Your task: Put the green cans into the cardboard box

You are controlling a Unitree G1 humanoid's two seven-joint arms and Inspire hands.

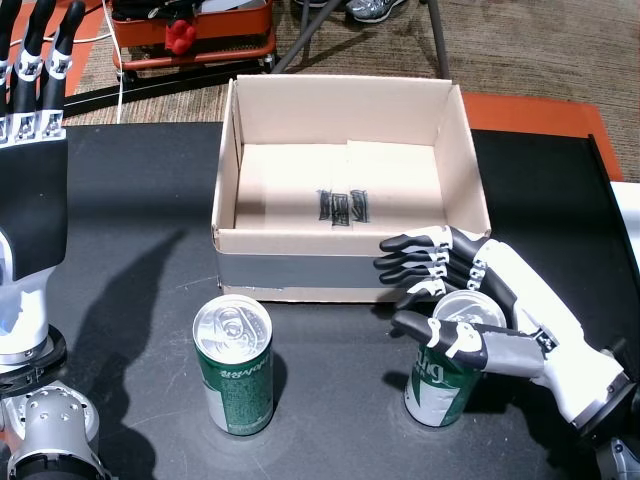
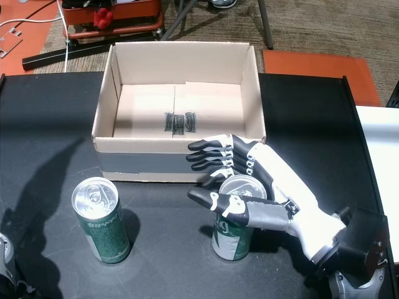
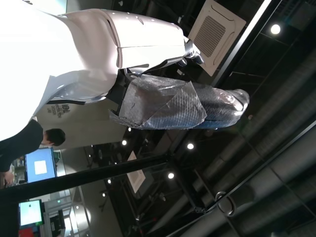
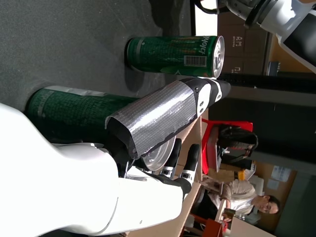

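Note:
Two green cans stand upright on the black table in front of the open cardboard box (image 1: 300, 268) (image 2: 143, 165), which holds nothing. The left can (image 1: 233, 365) (image 2: 101, 219) stands alone. My right hand (image 1: 490, 315) (image 2: 265, 187) is cupped round the right can (image 1: 438, 388) (image 2: 230, 237): the fingers reach straight past its far side and the thumb lies across its near side, not closed on it. The right wrist view shows both the near can (image 4: 74, 106) and the other can (image 4: 173, 49). My left hand (image 1: 35, 70) is raised at the far left, fingers straight, holding nothing.
The box's front wall stands just behind the right can and my fingers. A red tool case (image 1: 190, 35) and chair legs are on the floor beyond the table. An orange mat (image 2: 318, 65) lies at the back right. A person (image 4: 247, 197) sits in the background.

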